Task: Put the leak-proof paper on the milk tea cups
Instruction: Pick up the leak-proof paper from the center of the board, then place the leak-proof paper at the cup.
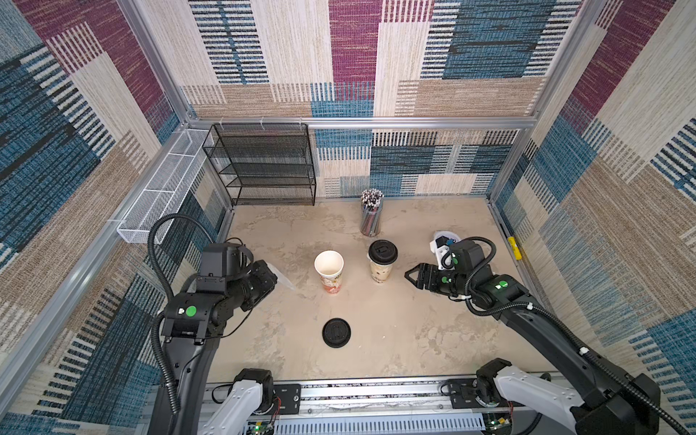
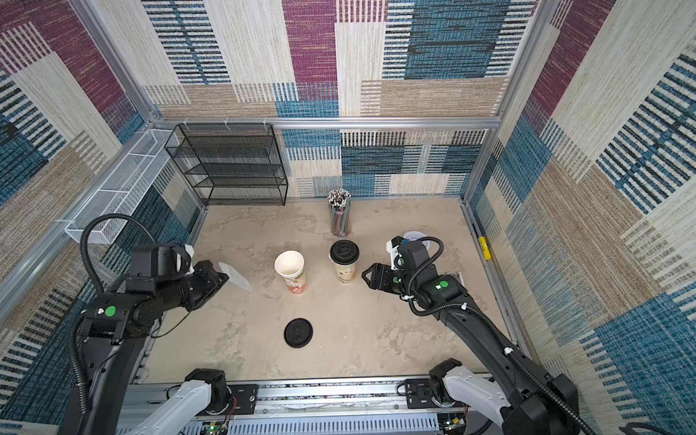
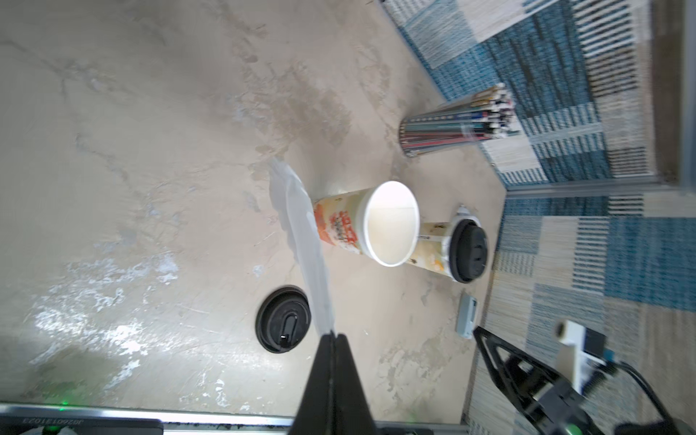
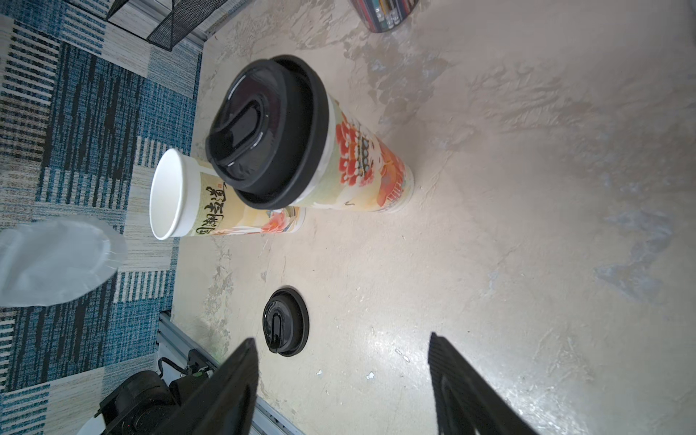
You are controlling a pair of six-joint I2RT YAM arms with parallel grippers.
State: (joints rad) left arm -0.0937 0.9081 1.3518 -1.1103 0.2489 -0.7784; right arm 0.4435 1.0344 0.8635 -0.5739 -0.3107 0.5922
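My left gripper point(image 3: 333, 335) is shut on the edge of a thin, translucent leak-proof paper point(image 3: 301, 233), which hangs in the air left of the open milk tea cup point(image 1: 329, 271). The paper point(image 2: 235, 277) is apart from that cup. The open cup has a white inside and stands upright at mid-table. Right of it stands the second cup point(image 1: 381, 273) with a black lid point(image 1: 383, 251) on it; a whitish fringe shows under the lid point(image 4: 320, 180). My right gripper point(image 1: 408, 275) is open and empty, just right of the lidded cup.
A loose black lid point(image 1: 336, 332) lies flat on the table in front of the cups. A clear pencil holder point(image 1: 371, 214) stands behind them. A black mesh rack point(image 1: 263, 165) fills the back left, and a white wire basket point(image 1: 165, 188) hangs on the left wall.
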